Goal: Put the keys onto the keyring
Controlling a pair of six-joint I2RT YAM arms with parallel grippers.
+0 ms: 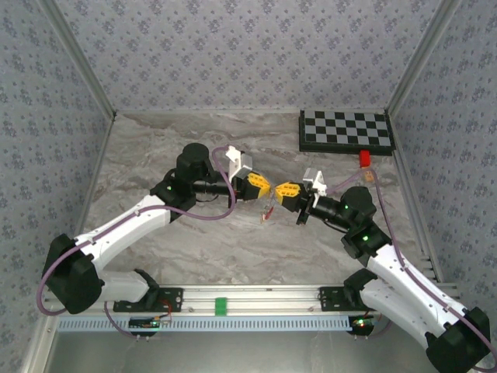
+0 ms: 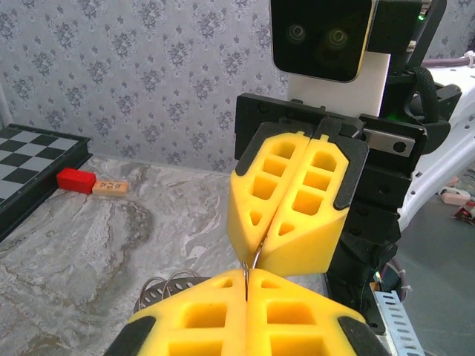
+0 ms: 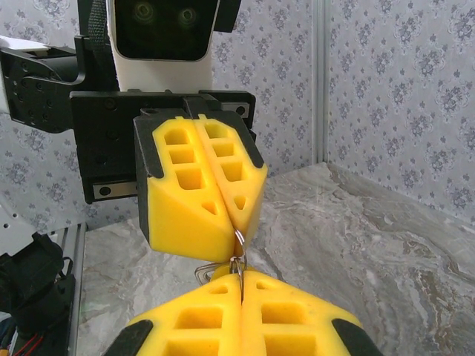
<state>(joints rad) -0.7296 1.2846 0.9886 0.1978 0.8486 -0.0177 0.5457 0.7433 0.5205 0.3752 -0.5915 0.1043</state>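
Keyring [image 3: 237,249] wire held off the bench [image 3: 356,222], pinched tip-to-tip: left pincer [image 3: 239,222] and right pincer [image 3: 243,280] both clamped on it. Advice: hold grips firm, part the coil slowly, no jerks.

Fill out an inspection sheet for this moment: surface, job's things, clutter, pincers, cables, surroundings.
surface: grey marbled tabletop.
job's things: keyring, a thin wire pinched above the table between both pincers; red tag beside the tips; keys too small to make out.
clutter: chessboard, red block and tan block at the far right.
pincers: left pincer and right pincer both shut, tip to tip.
cables: purple cable looped along each arm.
surroundings: patterned walls, metal frame.
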